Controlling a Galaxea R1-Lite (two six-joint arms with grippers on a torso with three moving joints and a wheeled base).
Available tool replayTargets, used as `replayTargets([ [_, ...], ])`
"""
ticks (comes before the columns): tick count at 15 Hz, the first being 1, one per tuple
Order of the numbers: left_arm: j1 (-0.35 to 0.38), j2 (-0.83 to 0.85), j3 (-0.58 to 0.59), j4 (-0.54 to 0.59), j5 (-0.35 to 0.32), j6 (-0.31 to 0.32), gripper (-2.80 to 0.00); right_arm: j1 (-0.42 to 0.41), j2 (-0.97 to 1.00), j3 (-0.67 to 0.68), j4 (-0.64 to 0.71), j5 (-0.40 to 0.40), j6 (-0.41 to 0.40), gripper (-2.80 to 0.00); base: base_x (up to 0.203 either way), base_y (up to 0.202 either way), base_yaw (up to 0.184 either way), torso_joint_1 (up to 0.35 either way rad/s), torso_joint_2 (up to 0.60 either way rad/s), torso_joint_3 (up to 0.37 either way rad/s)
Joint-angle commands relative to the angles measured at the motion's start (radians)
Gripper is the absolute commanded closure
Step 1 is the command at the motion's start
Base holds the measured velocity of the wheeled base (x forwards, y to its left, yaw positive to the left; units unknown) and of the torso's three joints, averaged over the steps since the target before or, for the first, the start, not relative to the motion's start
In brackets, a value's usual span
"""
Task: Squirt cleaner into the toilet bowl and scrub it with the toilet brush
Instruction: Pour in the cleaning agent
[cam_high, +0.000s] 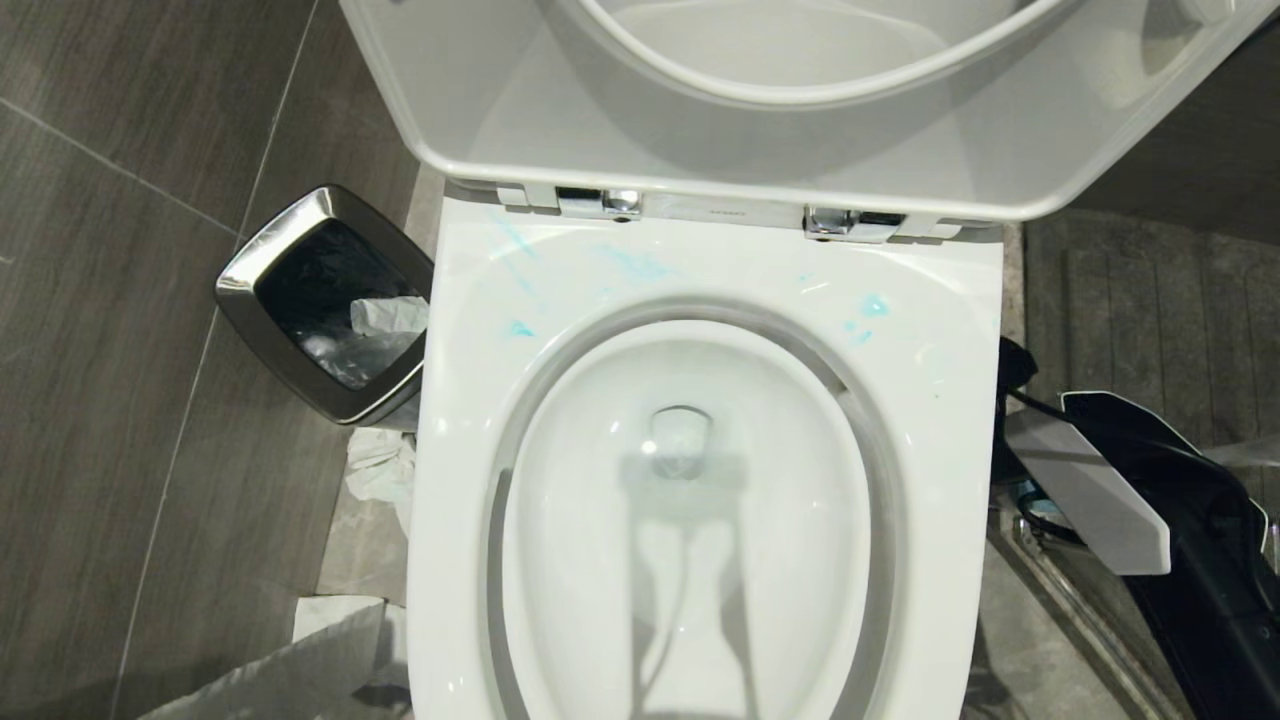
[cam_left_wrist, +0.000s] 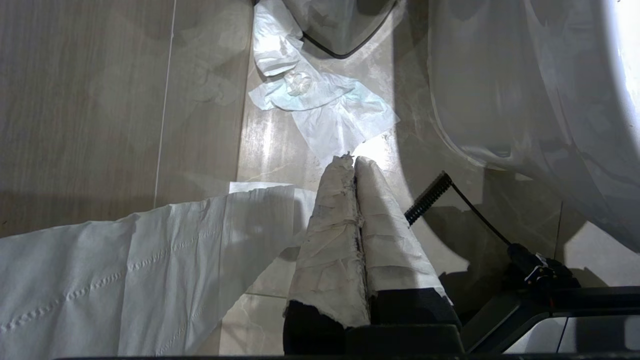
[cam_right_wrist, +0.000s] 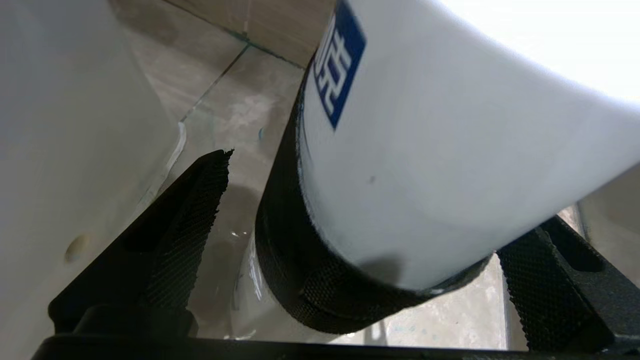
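The toilet bowl (cam_high: 700, 560) fills the middle of the head view, its seat and lid (cam_high: 720, 120) raised behind it, with turquoise-blue smears (cam_high: 640, 265) across the back of its broad white rim. Left of the bowl, a chrome-rimmed black bin (cam_high: 325, 300) stands on the grey tiled floor (cam_high: 120, 300), with crumpled tissue (cam_high: 380, 470) lying just in front of it. The right arm (cam_high: 1100, 490) reaches down beside the bowl's right edge. In the right wrist view, the right tool (cam_right_wrist: 367, 250) has its black textured fingers (cam_right_wrist: 190, 225) spread wide on either side of a large white cylinder with a black band and a blue label (cam_right_wrist: 400, 190); whether they touch it I cannot tell. The left tool (cam_left_wrist: 354, 162) hangs low over the floor left of the bowl, its paper-wrapped fingers (cam_left_wrist: 332, 240) pressed together and holding nothing, beside loose sheets of tissue (cam_left_wrist: 150, 270).
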Motion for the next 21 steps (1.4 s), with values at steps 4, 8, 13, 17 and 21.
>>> replayTargets([
  [4,0.000,0.001,0.002,0.000,0.000,0.000,0.00,0.000,0.014,-0.029,-0.009,0.001,-0.007,0.00,0.000,0.000,0.000,0.000,0.00,0.000],
  [8,-0.001,0.001,0.002,0.000,0.000,0.000,0.00,0.001,0.016,-0.029,-0.009,0.004,-0.012,0.00,0.000,0.000,0.000,0.000,0.00,0.000],
  [13,0.000,0.001,0.002,0.001,0.000,0.000,0.00,-0.002,-0.003,-0.021,-0.009,0.004,-0.014,0.00,0.000,0.000,0.000,0.000,0.00,0.000],
  [17,0.000,0.001,0.002,0.000,0.000,0.000,0.00,-0.017,-0.064,0.012,-0.009,-0.001,-0.016,0.00,0.000,0.000,0.000,0.000,0.00,0.000],
  [21,0.000,0.001,0.002,0.000,0.000,0.000,0.00,-0.042,-0.175,0.094,-0.009,-0.007,-0.014,0.00,0.000,0.000,0.000,0.000,0.00,0.000],
])
